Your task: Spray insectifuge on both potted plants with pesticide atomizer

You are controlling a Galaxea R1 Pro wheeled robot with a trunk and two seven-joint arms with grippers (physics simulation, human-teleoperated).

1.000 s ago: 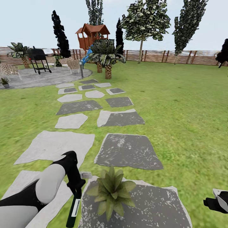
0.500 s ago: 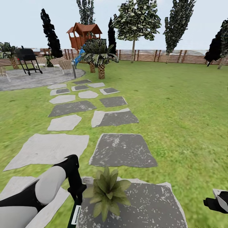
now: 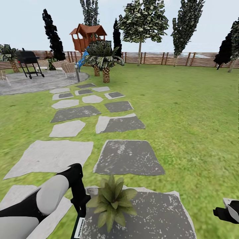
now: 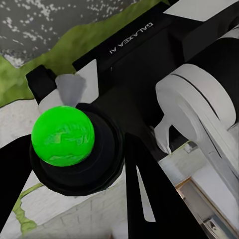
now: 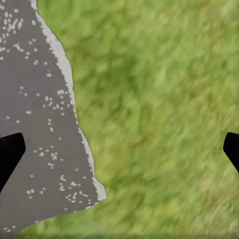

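- Since half a second ago almost nothing differs in the head view: slabs, fence and trees sit in the same places, so the camera's sideways swing seen before that has ended.
- At the lower left of the head view the left gripper (image 3: 80, 202) is clenched on the pesticide atomizer (image 3: 78, 227), whose dark body with its white label hangs down to the bottom edge, tilted slightly leftward at its lower end.
- Just right of that bottle, at bottom centre, sits a potted plant (image 3: 112, 202), a rosette of pointed green leaves on a dark grey stone slab (image 3: 156, 215); bottle and leaves look very near, but whether they touch I cannot tell.
- Judging by this, the left arm is the nearer one, and the plant lies to the right of the bottle, so the spray end must face rightward.
- At the lower right edge the right gripper (image 3: 220, 212) hangs well apart from the plant; the right wrist view shows its dark fingertips (image 5: 10, 152) spread wide over grass and slab edge, holding nothing.
- Far up the lawn stands the slatted fence (image 3: 172, 59).
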